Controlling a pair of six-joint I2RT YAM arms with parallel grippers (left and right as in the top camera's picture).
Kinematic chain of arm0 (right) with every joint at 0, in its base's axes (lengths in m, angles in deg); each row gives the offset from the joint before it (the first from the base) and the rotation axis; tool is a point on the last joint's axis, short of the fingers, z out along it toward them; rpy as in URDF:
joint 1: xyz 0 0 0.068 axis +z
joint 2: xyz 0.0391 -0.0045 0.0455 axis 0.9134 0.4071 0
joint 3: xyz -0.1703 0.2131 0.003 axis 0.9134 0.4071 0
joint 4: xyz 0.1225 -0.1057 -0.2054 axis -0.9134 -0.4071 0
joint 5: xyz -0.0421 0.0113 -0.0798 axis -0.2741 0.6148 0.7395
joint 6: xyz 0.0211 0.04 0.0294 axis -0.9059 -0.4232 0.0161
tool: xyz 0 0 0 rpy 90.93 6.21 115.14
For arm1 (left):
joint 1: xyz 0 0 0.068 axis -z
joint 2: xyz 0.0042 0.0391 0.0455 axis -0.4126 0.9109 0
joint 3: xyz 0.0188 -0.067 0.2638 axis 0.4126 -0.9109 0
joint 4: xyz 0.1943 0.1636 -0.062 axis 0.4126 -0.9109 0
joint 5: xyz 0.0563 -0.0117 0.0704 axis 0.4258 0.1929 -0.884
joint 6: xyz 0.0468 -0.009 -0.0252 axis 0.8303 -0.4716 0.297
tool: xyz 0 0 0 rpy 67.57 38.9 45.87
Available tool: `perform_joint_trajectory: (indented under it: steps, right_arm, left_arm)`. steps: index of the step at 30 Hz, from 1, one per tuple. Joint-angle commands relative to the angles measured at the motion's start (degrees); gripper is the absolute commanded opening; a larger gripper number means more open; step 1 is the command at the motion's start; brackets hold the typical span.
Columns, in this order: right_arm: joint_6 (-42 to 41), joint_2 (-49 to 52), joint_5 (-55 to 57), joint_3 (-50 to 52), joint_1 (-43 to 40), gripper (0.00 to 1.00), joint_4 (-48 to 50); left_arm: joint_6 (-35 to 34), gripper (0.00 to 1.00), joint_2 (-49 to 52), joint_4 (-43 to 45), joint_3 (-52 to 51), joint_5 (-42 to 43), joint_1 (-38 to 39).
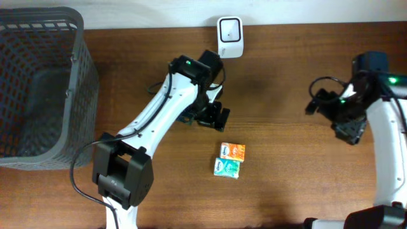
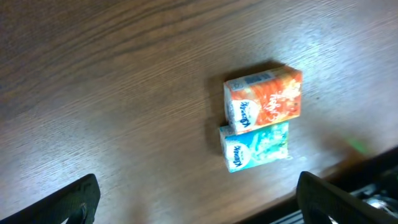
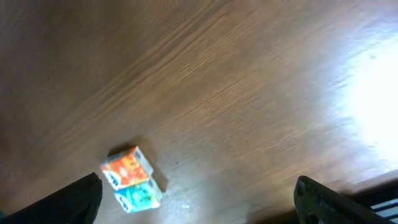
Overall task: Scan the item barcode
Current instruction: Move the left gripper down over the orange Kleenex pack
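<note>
A: How does the left gripper [image 1: 213, 116] stand?

B: Its jaws are wide apart with nothing between them. It hangs over the wooden table [image 1: 286, 76], a little to the 9 o'clock side of the middle in the overhead view. In its wrist view the dark fingers [image 2: 78, 202] sit in the lower corners, with bare wood between them.

A: What lies nearest to it?

B: Two small packs, at about 5 o'clock from it, near but untouched. The orange tissue pack [image 1: 233, 151] lies flat on the wood. The teal tissue pack [image 1: 227, 167] lies flat at its 6 o'clock, long side against long side. Each has a blue-and-white label at one end, reading Kleenex.

A: And the right gripper [image 1: 348, 130]?

B: Its jaws are also spread and empty, and it sits over the 3 o'clock side of the table. The packs are well apart from it, at about 8 o'clock.

A: Anything farther out?

B: A white barcode scanner [image 1: 229, 35] stands at the table's 12 o'clock edge, roughly at 12 o'clock from the left gripper. A dark grey mesh basket [image 1: 38, 83] fills the 10 o'clock corner.
</note>
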Motion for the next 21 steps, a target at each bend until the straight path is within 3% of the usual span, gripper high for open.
perform_joint_trajectory:
  steps: [1, 5, 12, 15, 21]
  right_arm:
    - [0.5, 0.24, 1.77, -1.38, -7.45, 0.98, 0.63]
    - [0.55, 0.26, 1.33, -1.36, -15.47, 0.98, 0.59]
    - [0.55, 0.26, 1.36, -1.36, -18.53, 0.98, 0.61]
    - [0.55, 0.26, 1.36, -1.36, -18.49, 0.98, 0.59]
    - [0.55, 0.26, 1.36, -1.36, -18.49, 0.98, 0.59]
  left_arm:
    - [0.87, 0.99, 0.39, 1.64, -1.22, -2.8, -0.26]
    - [0.63, 0.99, 0.39, 3.08, -4.7, -2.73, 0.15]
    - [0.72, 0.99, 0.39, 5.97, -13.77, 7.02, 0.74]
    - [1.11, 0.88, 0.39, 6.97, -15.47, 9.07, 0.83]
    - [4.31, 0.77, 0.39, 9.88, -16.06, 13.88, 3.13]
